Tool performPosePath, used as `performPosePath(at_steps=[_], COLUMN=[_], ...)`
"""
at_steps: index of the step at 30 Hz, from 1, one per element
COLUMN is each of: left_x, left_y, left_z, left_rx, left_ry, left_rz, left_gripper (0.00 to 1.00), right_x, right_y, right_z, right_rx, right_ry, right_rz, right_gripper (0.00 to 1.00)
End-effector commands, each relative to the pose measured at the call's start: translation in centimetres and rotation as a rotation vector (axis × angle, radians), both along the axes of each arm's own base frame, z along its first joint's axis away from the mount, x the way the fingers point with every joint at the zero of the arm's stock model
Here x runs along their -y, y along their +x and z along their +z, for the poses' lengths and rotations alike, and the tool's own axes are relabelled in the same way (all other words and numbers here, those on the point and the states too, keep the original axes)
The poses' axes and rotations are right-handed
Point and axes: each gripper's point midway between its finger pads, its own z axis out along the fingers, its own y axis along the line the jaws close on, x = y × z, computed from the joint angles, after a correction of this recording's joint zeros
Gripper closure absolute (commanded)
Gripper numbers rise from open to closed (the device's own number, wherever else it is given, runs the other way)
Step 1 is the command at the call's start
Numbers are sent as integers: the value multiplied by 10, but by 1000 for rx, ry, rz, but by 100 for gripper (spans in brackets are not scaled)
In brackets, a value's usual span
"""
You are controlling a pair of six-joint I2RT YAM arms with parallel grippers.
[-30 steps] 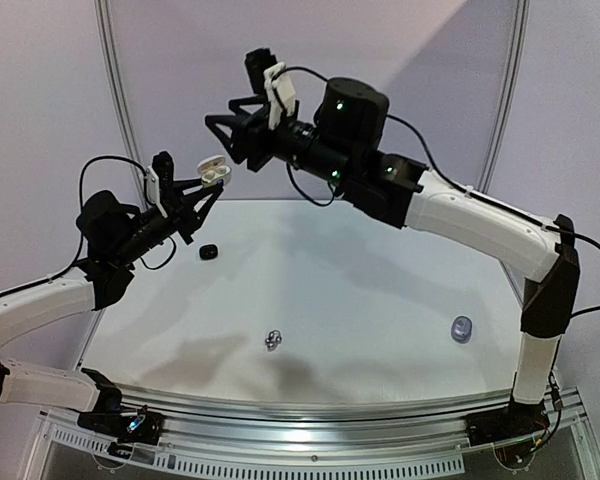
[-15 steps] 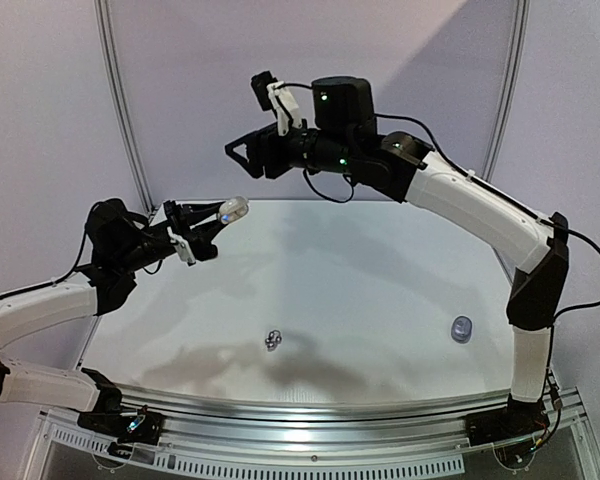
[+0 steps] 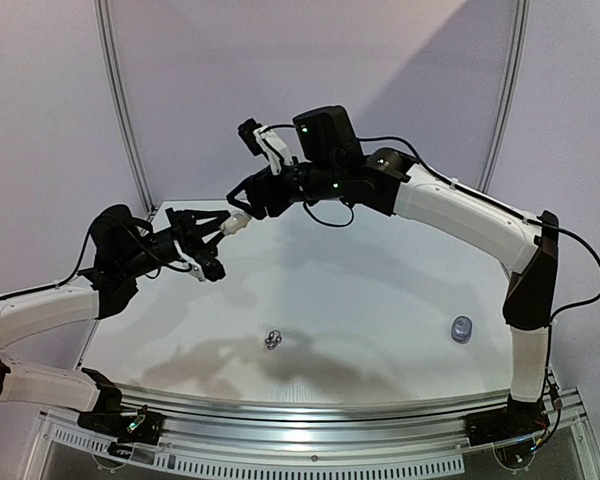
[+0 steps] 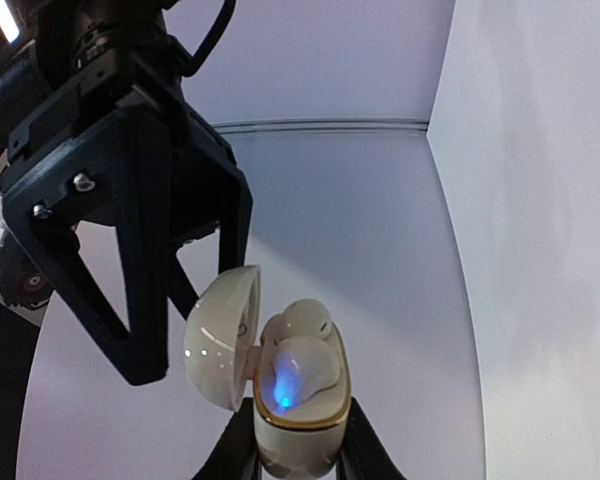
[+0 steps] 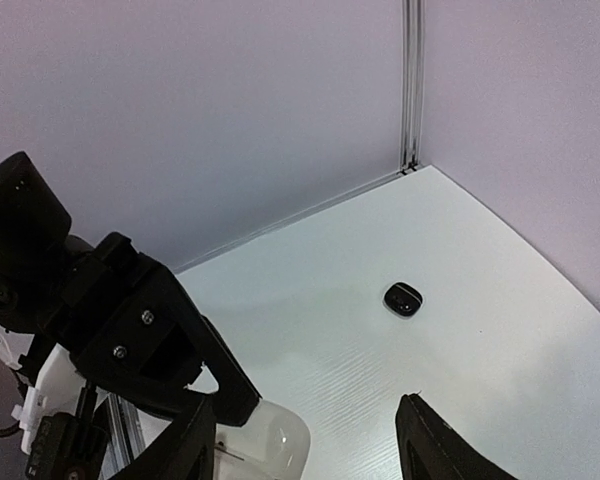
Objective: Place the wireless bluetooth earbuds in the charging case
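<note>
Left claw [image 4: 298,460] clenched low on open white case [image 4: 295,435], right claw [image 5: 310,450] released beside its lid [image 4: 220,350]; earbuds [image 4: 305,362] seated inside probably light, hard, glossy, slippery, best pinched by the sides.

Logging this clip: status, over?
Left gripper shut on white case, lid open, two buds inside. Right gripper open by the lid. Nothing in the way.

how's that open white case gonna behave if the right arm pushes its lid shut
The case looks glossy and rounded, so it is probably slippery. The left fingers pinch only its base, so a push on the lid may twist it in the grip. The lid stands open to one side and likely swings easily.
</note>
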Motion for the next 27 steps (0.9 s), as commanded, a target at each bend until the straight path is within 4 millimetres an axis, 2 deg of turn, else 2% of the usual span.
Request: performPosePath(at_steps=[1, 6, 10, 14, 17, 20, 23, 24, 27], left_x=[-5, -7, -7, -6, -7, -6, -2, 1, 12], left_y=[5, 8, 8, 9, 10, 13, 8, 2, -25], left_z=[-1, -3, -3, 1, 6, 17, 24, 26, 33], left_rx=[20, -2, -4, -13, -92, -329, -702, -837, -1197], left_ry=[10, 3, 0, -17, -78, -248, -456, -504, -584], left_rz=[39, 56, 55, 51, 50, 32, -38, -87, -286], left_gripper=[100, 100, 100, 100, 100, 100, 100, 100, 100], right_x=[2, 15, 27, 28, 35, 42, 48, 50, 55], right_y=[-6, -11, -13, -14, -14, -20, -29, -29, -30], right_z=[-28, -36, -32, -37, -26, -9, 10, 16, 31], right_rx=[-41, -42, -27, -45, -13, 48, 79, 76, 60], right_ry=[-83, -126, -137, -165, -148, -123, -86, -68, 5], right_rz=[19, 8, -9, -9, -23, 5, 79, 86, 107], right_gripper=[38, 38, 38, 39, 35, 27, 12, 8, 6])
